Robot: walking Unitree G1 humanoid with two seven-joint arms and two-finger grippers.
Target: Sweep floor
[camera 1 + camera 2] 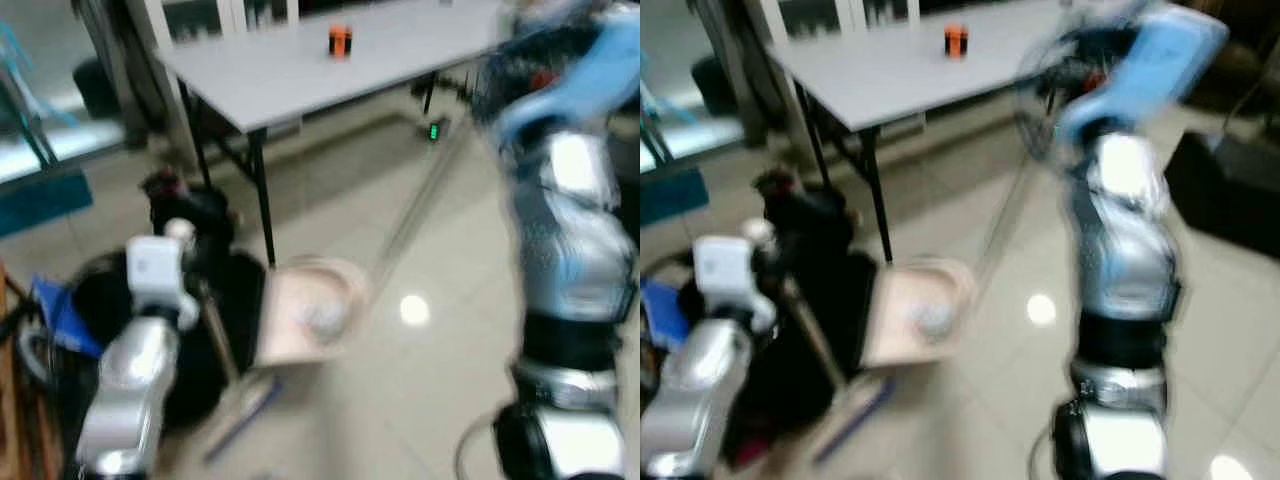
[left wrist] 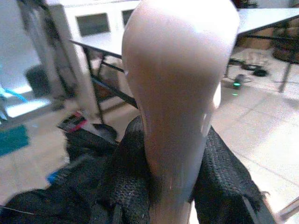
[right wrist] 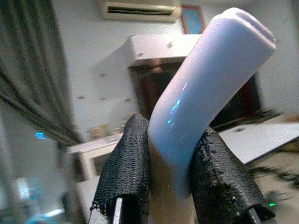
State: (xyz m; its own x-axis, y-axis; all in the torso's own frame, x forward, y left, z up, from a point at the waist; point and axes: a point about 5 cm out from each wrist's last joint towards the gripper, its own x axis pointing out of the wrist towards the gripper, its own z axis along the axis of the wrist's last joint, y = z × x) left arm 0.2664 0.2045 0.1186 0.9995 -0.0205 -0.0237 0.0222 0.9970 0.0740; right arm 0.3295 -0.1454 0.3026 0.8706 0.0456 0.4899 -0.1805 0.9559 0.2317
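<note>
My left gripper [image 2: 173, 149] is shut on the pinkish-beige handle [image 2: 180, 93] of a broom. In the blurred eye views the dustpan [image 1: 310, 305] is held low over the floor in front of my left arm [image 1: 135, 370], with a small grey clump [image 1: 325, 320] in its tray. My right gripper [image 3: 170, 156] is shut on the pale blue top of the dustpan's handle [image 3: 205, 79]. The dustpan's thin stick [image 1: 415, 215] slants down from my raised right arm [image 1: 570, 220] toward its tray.
A black bin bag [image 1: 195, 330] sits right beside the dustpan, under my left arm. A grey folding table [image 1: 300, 70] with an orange object [image 1: 340, 41] stands behind. Glossy tiled floor [image 1: 420, 380] spreads to the right. A blue item [image 1: 60, 315] lies at far left.
</note>
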